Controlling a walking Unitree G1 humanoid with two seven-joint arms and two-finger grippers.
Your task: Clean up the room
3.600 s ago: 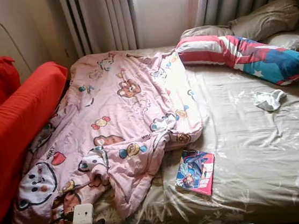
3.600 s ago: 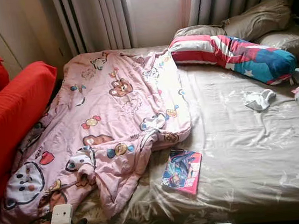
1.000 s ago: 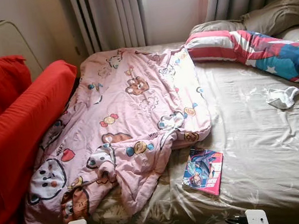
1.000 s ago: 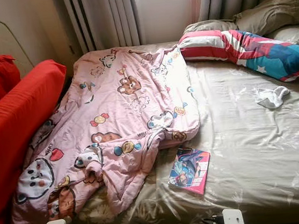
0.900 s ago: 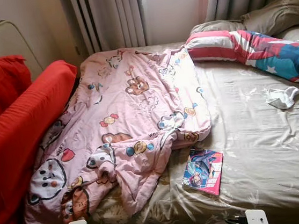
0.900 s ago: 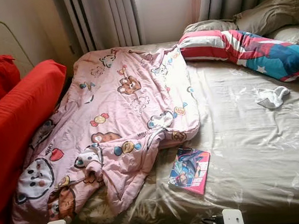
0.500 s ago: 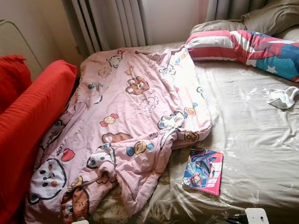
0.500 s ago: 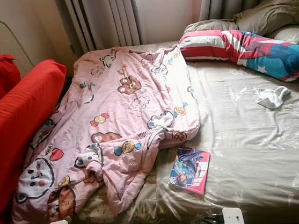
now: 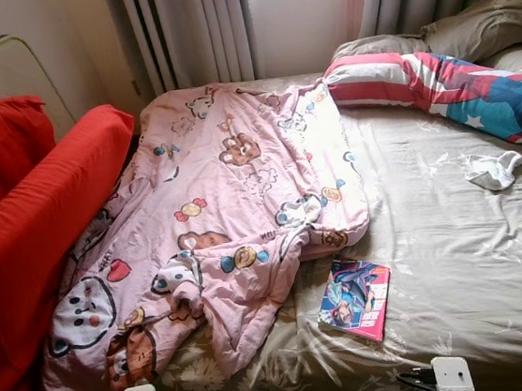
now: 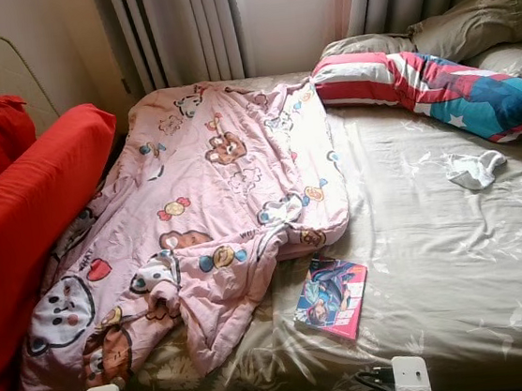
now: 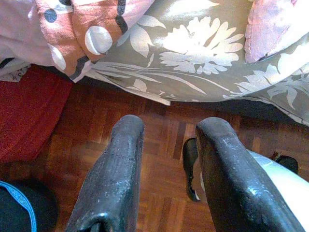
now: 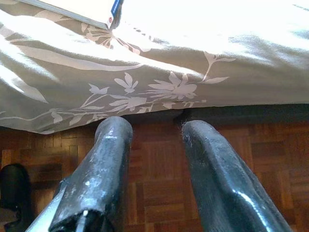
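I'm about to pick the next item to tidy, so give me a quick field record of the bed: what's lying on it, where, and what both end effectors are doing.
bed surface: grey floral sheet
blanket: pink cartoon-print quilt, crumpled over the robot's left half of the bed
book: colourful glossy paperback, flat near the front edge, beside the quilt's corner
small cloth: white crumpled sock, far right
bolster: striped red, white and blue pillow at the head end
left end effector: open, empty, low over the wood floor by the bed edge
right end effector: open, empty, below the book
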